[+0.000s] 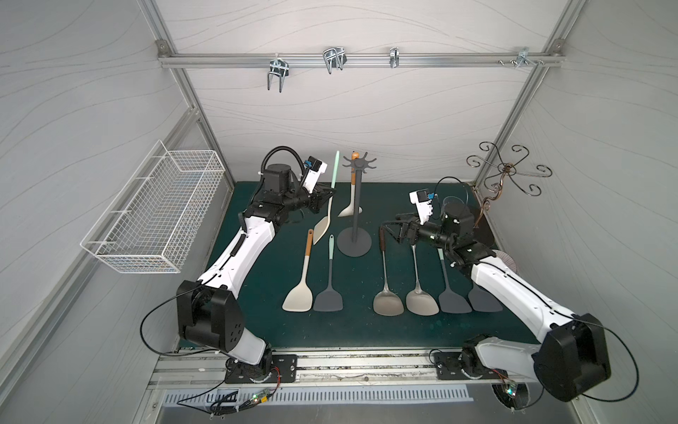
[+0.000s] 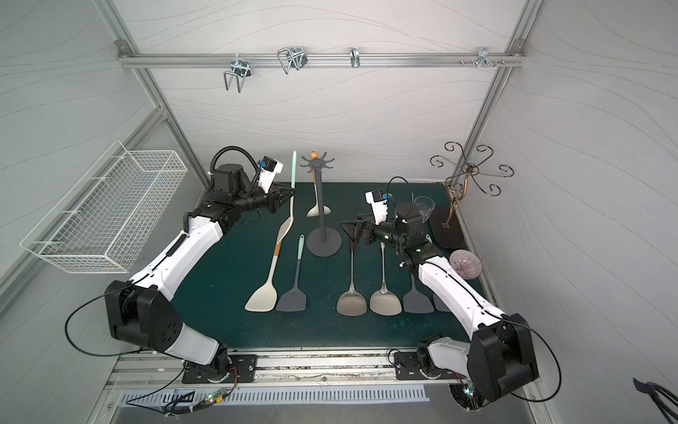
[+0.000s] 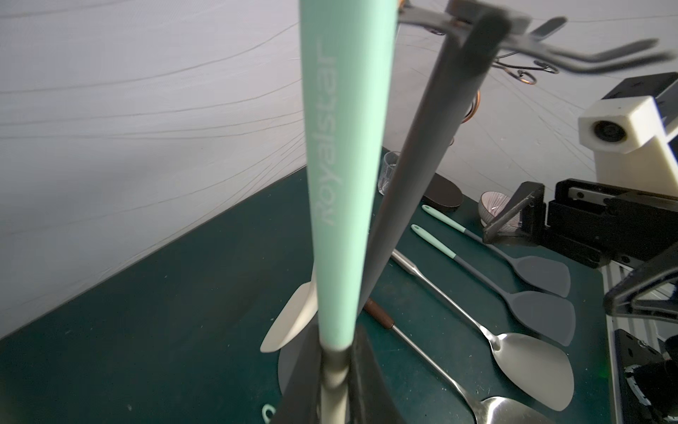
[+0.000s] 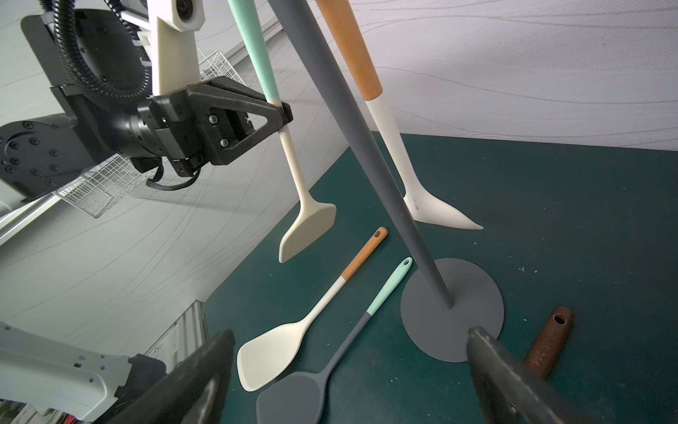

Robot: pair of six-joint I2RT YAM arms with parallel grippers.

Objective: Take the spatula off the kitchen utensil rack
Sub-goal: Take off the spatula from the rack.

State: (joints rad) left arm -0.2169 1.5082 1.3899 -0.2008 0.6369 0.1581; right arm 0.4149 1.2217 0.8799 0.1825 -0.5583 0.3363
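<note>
My left gripper (image 1: 327,193) (image 4: 282,114) is shut on a spatula (image 1: 334,169) (image 2: 293,172) (image 3: 345,147) with a mint handle and a cream blade (image 4: 307,235). It grips where the mint meets the cream. The spatula hangs nearly upright with its blade above the mat. In both top views it sits just left of the kitchen utensil rack (image 1: 356,205) (image 2: 321,209) (image 4: 348,128), apart from the crown of hooks. A second, orange-handled cream spatula (image 1: 353,176) (image 4: 352,47) hangs on the rack. My right gripper (image 1: 392,230) (image 4: 352,336) stands open and empty, low beside the rack's disc base (image 4: 451,308).
Several spatulas and steel turners (image 1: 388,303) lie in a row on the green mat (image 1: 257,293) in front of the rack. A white wire basket (image 1: 154,213) hangs on the left wall. A copper scrolled stand (image 1: 508,169), a glass (image 2: 423,207) and a bowl (image 2: 465,264) stand at the right.
</note>
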